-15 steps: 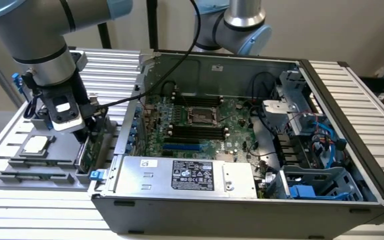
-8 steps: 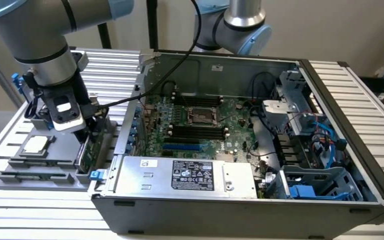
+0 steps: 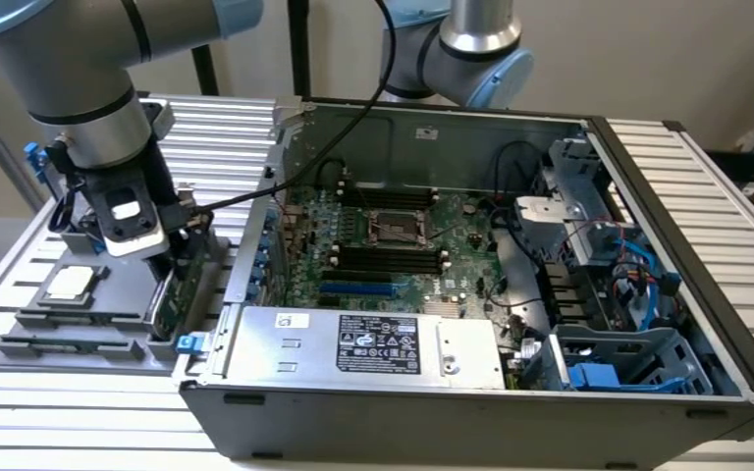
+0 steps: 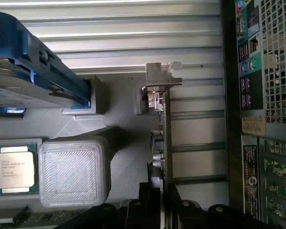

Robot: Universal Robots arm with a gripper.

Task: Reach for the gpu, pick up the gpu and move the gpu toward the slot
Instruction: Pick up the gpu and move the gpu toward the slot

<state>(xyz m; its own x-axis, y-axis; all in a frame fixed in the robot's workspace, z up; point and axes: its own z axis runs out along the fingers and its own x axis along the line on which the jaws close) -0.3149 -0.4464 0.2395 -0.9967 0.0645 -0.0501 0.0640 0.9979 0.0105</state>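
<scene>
Directly above the gpu [image 4: 166, 138], the gripper [image 4: 163, 193] has its fingers closed on both faces of the card, which stands on edge in the grey holder [image 4: 128, 162] at the exterior view's left, its long axis running alongside the open computer case [image 3: 482, 123].

I'm holding the arm [image 3: 70, 59] in the upper left of the exterior frame, with its grey forearm dropping steeply to the wrist [image 3: 99, 137]. Its rear joints [image 3: 462, 44] are sitting at the top centre. The gripper [image 3: 165, 267] is pointing straight down at the left of the frame. In the wrist view its two black fingers [image 4: 150, 202] are pressing against the thin card [image 4: 165, 143], one on each face.
</scene>
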